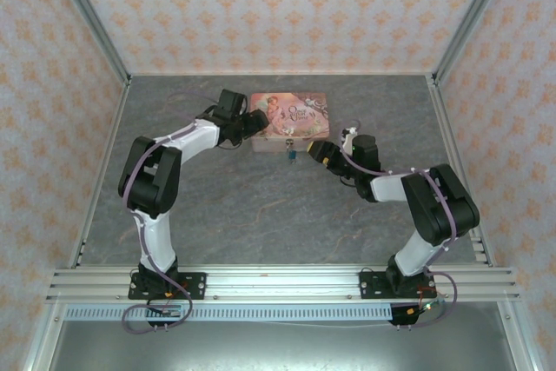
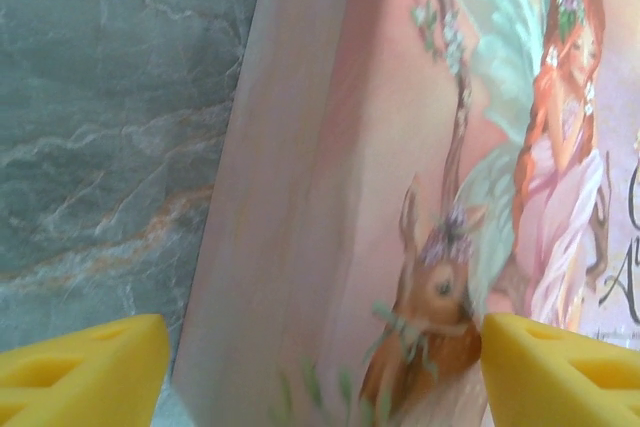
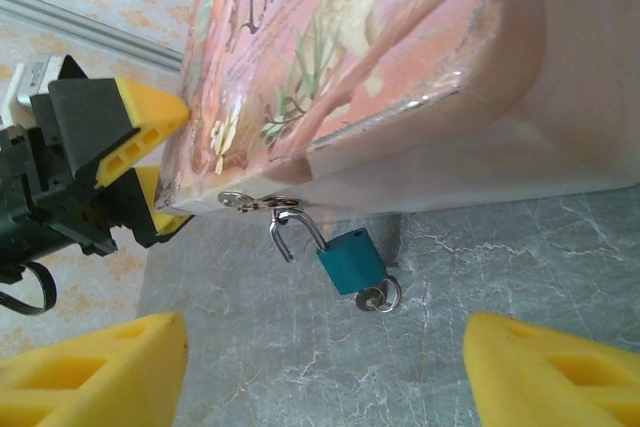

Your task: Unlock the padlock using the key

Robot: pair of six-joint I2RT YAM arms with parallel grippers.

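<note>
The small teal padlock (image 3: 352, 260) hangs by its silvery shackle (image 3: 288, 232) from the hasp on the front of the pink tin (image 3: 400, 67). One shackle leg stands free of the body. The key (image 3: 375, 297) sits in the padlock's bottom with its ring. My right gripper (image 3: 320, 367) is open a short way in front of the padlock and touches nothing. From above, the padlock (image 1: 292, 155) lies in front of the tin (image 1: 289, 117), left of the right gripper (image 1: 318, 152). My left gripper (image 2: 325, 377) clasps the tin's left end, with one yellow finger (image 3: 150, 117) on the lid.
The tin stands at the middle back of the grey marbled table (image 1: 261, 206). Patterned walls close in the back and both sides. An aluminium rail (image 1: 278, 282) runs along the near edge, where both arm bases are bolted.
</note>
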